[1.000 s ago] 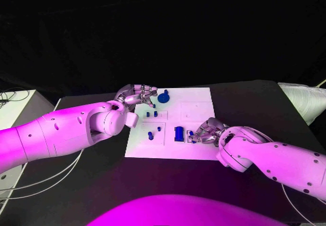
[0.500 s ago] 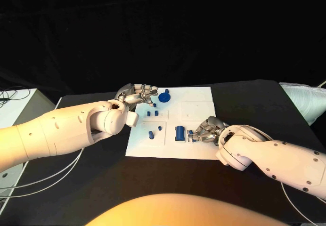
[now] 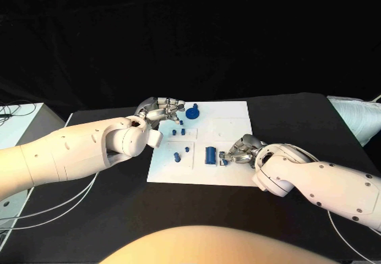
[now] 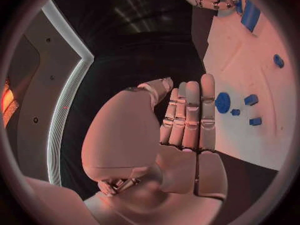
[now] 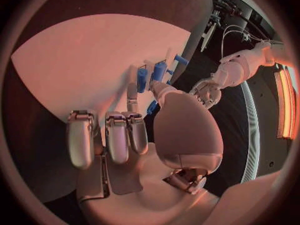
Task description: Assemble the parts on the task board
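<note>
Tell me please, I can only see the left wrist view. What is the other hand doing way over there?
Observer: In the right wrist view, the right hand has its thumb and one finger at two upright blue parts. I cannot tell if it grips them.
Operator: Is my hand over the board?
Observer: The head view puts the left hand at the far left corner of the task board, beside the round blue part.
Operator: Are there more pieces?
Observer: Yes, the head view shows two small blue pegs standing near the board's left edge, on the robot's side.
</note>
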You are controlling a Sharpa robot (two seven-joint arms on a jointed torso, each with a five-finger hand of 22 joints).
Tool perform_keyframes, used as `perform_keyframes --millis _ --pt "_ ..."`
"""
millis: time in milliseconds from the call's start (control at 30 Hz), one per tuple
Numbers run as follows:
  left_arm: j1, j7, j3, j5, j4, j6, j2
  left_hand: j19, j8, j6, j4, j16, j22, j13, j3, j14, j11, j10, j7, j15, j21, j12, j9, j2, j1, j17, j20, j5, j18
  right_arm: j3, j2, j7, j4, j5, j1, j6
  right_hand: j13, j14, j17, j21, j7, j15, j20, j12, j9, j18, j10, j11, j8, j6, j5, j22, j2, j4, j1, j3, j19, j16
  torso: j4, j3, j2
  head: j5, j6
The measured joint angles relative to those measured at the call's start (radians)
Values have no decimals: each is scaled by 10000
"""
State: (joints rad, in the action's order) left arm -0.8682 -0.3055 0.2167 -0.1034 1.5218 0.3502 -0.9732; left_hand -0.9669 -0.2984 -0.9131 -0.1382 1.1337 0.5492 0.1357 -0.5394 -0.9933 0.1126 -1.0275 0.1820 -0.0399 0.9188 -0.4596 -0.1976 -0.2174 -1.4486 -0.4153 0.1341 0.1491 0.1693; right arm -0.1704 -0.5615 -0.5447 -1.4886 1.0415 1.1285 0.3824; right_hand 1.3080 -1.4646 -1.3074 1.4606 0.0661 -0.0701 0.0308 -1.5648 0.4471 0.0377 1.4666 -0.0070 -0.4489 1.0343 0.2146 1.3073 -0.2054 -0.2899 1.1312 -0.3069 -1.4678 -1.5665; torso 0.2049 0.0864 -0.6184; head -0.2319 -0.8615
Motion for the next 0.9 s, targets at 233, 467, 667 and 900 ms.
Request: perform_keyframes --millis 233,467,667,900 --pt "0 8 0 0 0 0 -1 0 0 0 0 0 0 0 0 0 0 0 0 0 0 0 1 0 0 1 0 0 0 0 9 0 4 -6 8 -75 -1 0 0 0 0 0 0 0 0 1 0 0 0 0 -136 0 117 -14 -192 392 0 0 3 3 2 6 -1" --pt "0 16 0 0 -5 1 0 1 0 0 0 0 1 -1 0 0 0 -1 0 0 0 0 1 0 0 2 0 0 0 0 -39 31 -69 -20 11 -154 -2 0 0 0 0 0 0 0 -8 0 0 0 0 0 -178 8 118 -22 -273 550 0 0 10 7 3 10 -7" --pt "0 22 1 0 -9 1 2 0 0 0 1 0 1 -1 0 0 -1 -1 0 0 0 0 1 0 0 2 0 0 0 1 -251 92 -195 -23 12 -223 -3 0 0 0 -22 0 0 0 -8 0 0 0 1 -22 -514 7 186 41 -33 833 0 0 5 8 3 16 1" --pt "0 27 2 0 -10 1 -6 1 0 0 1 0 1 -2 0 0 0 -1 0 0 0 0 1 0 0 3 0 0 0 1 -539 248 -397 -13 11 -329 -3 0 0 0 -37 0 0 0 -42 0 0 0 1 -37 -1315 7 211 76 745 1061 0 0 3 8 3 -4 6"
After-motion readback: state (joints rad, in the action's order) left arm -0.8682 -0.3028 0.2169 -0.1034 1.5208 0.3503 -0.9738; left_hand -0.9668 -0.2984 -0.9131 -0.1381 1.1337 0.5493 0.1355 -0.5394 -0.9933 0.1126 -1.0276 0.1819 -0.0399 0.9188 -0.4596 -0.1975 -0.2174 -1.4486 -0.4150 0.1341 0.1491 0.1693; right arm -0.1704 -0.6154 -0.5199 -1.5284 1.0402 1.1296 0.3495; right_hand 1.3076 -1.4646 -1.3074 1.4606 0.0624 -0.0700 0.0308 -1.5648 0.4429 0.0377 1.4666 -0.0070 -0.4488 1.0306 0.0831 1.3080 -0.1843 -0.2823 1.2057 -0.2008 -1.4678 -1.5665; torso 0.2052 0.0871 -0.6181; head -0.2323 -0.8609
